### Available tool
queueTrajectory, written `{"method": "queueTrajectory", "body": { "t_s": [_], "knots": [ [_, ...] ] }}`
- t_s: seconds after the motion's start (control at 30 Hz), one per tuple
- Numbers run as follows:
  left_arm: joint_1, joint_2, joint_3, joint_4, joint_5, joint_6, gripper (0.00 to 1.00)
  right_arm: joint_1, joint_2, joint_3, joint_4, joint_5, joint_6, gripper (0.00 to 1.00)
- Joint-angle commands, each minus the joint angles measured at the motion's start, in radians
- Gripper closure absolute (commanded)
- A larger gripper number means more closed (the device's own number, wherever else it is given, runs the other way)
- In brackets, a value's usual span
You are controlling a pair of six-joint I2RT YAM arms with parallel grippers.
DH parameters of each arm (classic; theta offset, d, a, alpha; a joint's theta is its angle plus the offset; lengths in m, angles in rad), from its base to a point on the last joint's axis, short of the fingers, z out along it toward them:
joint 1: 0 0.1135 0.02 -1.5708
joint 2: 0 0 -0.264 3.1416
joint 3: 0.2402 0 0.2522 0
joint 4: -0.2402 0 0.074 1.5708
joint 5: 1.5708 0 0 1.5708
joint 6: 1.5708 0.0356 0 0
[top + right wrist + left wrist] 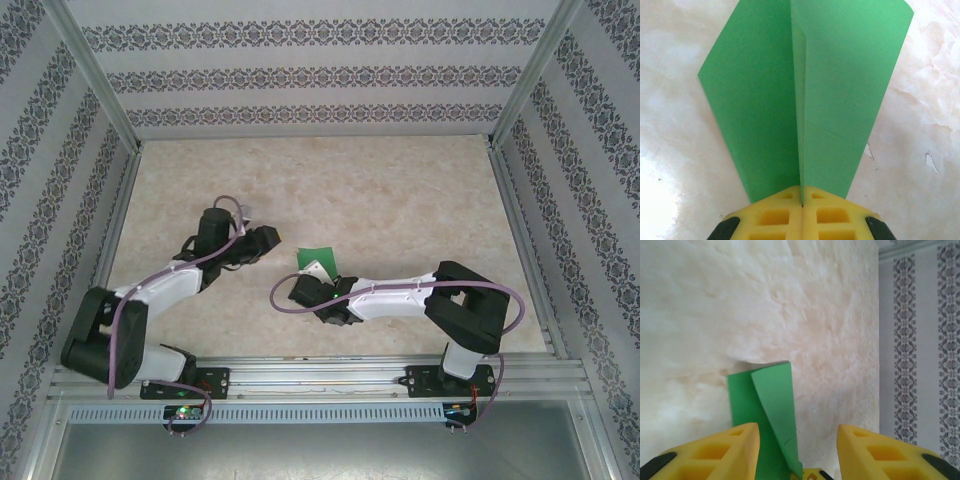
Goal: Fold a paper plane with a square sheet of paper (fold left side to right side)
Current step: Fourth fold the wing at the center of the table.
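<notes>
Pinching point: the right gripper [802,202] has its yellow fingers pressed together on the near end of the paper plane [840,85], squarely on its central crease.
Paper position: two green wings fan away from that pinch above the pale table [920,150]. Seen from overhead, the paper lies near the table's middle, between the two wrists.
Left gripper [797,440]: jaws parted and held above the table to the left of the paper, clear of it; one flap stands raised.
Step in hand (judged): laying the left half over onto the right along the crease.
Technique: hold the pinch exactly on the crease line as a hinge, sweep the left jaws low across the flap, and match the edges before pressing.
Risk: thin paper may buckle, or swivel about the pinch, if pushed off-axis.
</notes>
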Motion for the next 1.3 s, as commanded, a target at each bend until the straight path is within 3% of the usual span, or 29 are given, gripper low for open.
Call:
{"method": "queueTrajectory", "body": {
  "t_s": [0.0,0.23,0.43,0.67,0.8,1.27],
  "knots": [
    [0.061,-0.086,-0.030,-0.158,-0.006,0.085,0.53,0.006,0.017,-0.018,0.003,-0.013,-0.009,1.00],
    [0.102,-0.152,-0.064,-0.209,0.029,0.108,0.53,-0.035,-0.056,-0.067,0.052,-0.147,-0.001,1.00],
    [0.094,-0.129,-0.088,-0.173,0.081,0.100,0.53,-0.158,-0.172,-0.157,0.170,-0.466,0.012,1.00],
    [-0.001,-0.053,-0.098,-0.085,0.098,0.051,0.53,-0.302,-0.204,-0.237,0.316,-0.789,0.080,1.00],
    [-0.078,-0.005,-0.090,-0.038,0.052,0.014,0.53,-0.361,-0.186,-0.283,0.432,-0.931,0.136,1.00],
    [-0.268,0.237,0.039,0.074,-0.036,-0.060,0.55,-0.430,-0.132,-0.356,0.575,-1.026,0.160,1.00]
  ]
}}
